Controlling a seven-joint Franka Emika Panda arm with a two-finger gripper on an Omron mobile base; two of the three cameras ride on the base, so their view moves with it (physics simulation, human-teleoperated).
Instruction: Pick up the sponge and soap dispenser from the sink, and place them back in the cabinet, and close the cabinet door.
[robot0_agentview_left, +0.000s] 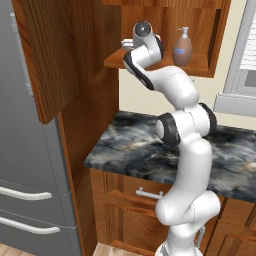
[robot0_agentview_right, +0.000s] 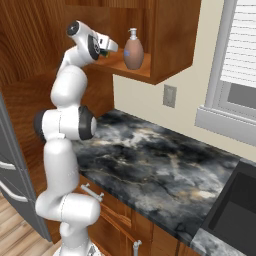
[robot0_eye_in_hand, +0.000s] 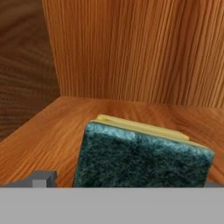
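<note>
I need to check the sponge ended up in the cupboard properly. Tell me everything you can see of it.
The sponge is a flat rectangular pad, not red-pink: a dark green, rough scouring face over a thin yellow layer showing along its far edge. It is tipped up on edge on the wooden shelf inside the cabinet, close in front of the open gripper, near the back wall. The fingers do not appear to clamp it. Its near edge is cut off from sight.

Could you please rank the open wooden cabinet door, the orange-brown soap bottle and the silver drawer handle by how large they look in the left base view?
1. The reddish-brown wooden cabinet door, by far the largest, though nearest the camera.
2. The orange-brown soap bottle with white pump.
3. The short silver drawer handle, partly hidden by the arm; it looks close to the bottle, so that order is unsure.
</note>
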